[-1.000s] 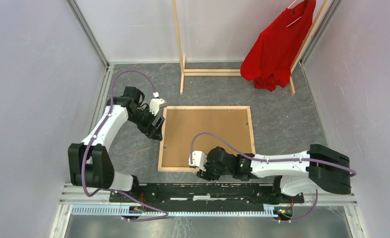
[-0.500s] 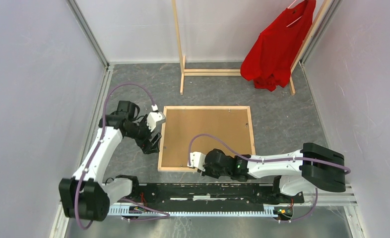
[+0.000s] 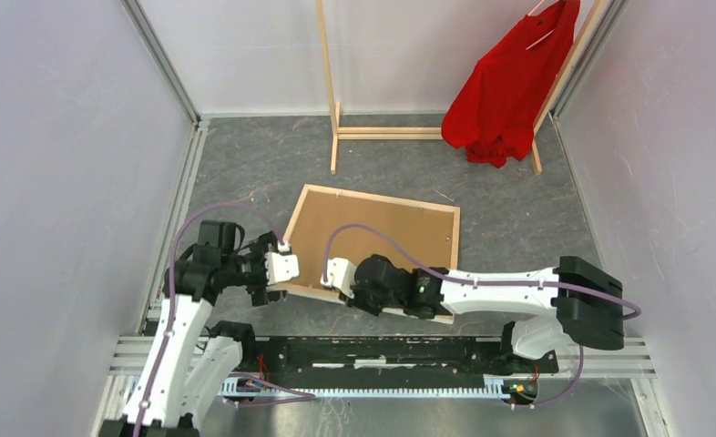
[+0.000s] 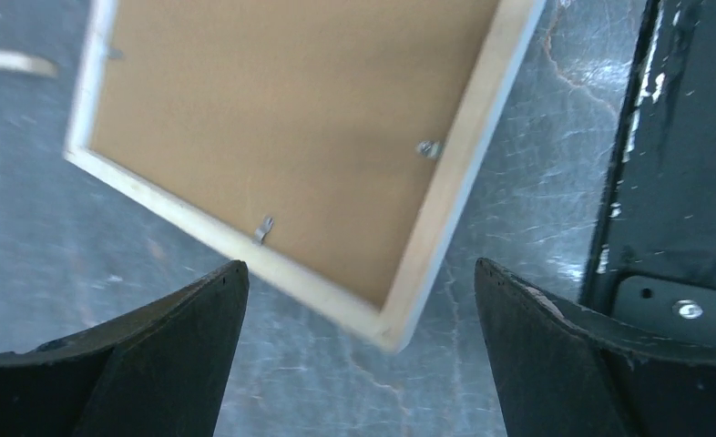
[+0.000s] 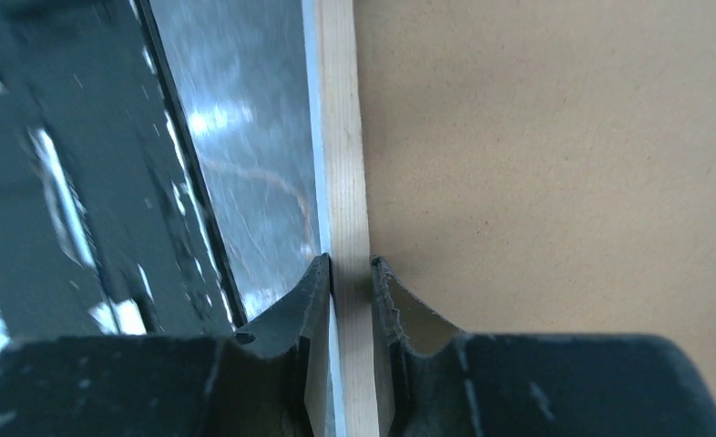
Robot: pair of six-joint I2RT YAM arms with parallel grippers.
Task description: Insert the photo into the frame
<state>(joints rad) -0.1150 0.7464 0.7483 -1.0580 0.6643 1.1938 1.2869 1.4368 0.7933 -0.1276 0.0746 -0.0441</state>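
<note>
Swung the frame clockwise off square since a second ago, as seen from above, and drew the left gripper back from the left rail to the near-left corner; now shows the frame wood side up on the grey table, near rail close to the black base bar. Keeps the photo inside the rails, plain brown board back upward, several small metal tabs over its edge; picture side out of sight. Pinches the near rail with the right gripper, one finger on the outer face, the other on the inner lip against the board; seems to carry that edge slightly off the table, though hard to confirm from above. Leaves the left gripper spread wide, gripping nothing, poised above the corner and apart from it.

Judged step: repositioning the loaded frame with the photo already seated. To do it well: keep the right pinch square on the rail and move slowly, since a thin rail held at one point will twist and sag at the far end; bring the left jaws onto the side rail near the corner before any lift, clear of the tabs; avoid pressing the board loose; mind the clothes rack beyond the far edge.
</note>
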